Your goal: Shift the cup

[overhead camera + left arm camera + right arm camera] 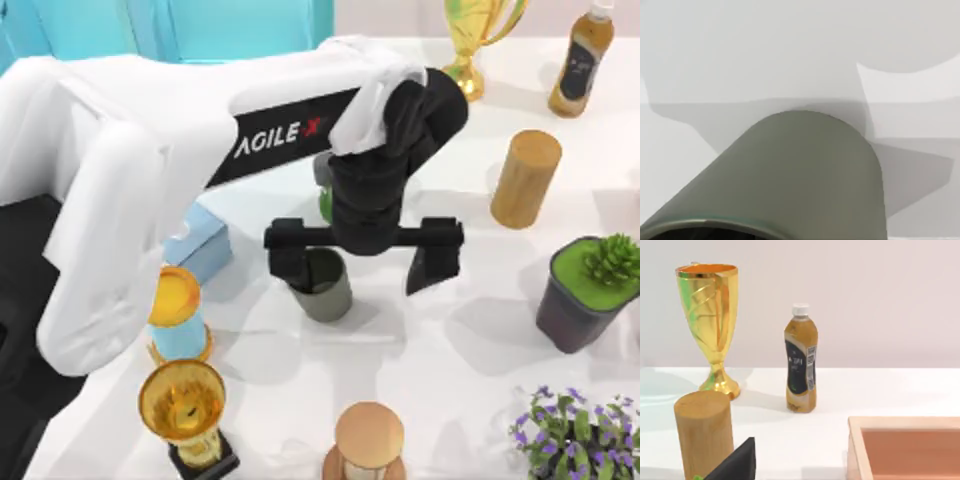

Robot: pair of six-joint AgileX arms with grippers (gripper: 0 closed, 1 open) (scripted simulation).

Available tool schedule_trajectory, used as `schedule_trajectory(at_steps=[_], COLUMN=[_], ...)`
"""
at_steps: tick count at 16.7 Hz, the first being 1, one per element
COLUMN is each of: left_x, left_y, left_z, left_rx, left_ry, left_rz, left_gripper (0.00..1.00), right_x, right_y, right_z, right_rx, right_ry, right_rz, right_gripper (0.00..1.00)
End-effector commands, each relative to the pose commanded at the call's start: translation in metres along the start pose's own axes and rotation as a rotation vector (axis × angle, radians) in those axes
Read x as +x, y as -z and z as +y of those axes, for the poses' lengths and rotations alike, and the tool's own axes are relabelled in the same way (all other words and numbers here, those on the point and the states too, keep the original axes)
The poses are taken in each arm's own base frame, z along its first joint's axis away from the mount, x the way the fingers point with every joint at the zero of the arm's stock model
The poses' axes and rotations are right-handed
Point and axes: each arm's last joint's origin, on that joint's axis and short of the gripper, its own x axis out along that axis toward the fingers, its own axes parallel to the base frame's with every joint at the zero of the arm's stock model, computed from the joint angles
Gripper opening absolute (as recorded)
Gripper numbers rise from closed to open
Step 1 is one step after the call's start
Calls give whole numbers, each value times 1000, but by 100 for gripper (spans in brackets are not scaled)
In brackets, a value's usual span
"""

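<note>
Grey-olive cup (322,285) sits mid-frame, left gripper (364,262) spread wide over it, apparently lining up a grasp.

White table (470,350), soft shadows; pale pinkish wall (880,300) behind; turquoise panel (150,25) beyond table.

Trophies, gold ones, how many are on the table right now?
2. One trophy stands at the far edge beside the bottle; a second trophy stands at the near left, just in front of the orange-lidded blue cylinder. The left arm may hide more.
</note>
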Motion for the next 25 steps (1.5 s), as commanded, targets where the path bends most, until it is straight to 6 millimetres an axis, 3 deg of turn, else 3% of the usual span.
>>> schedule_trajectory(at_steps=[1, 14, 25], left_x=[0, 0, -5], left_y=[0, 0, 1], left_z=[0, 0, 0], left_rx=[0, 0, 15], left_ry=[0, 0, 2], left_rz=[0, 0, 0], left_gripper=[100, 2, 0], right_x=[0, 0, 0], right_y=[0, 0, 0], right_z=[0, 0, 0], right_rx=[0, 0, 0], right_ry=[0, 0, 0], right_rz=[0, 0, 0], right_gripper=[100, 100, 100])
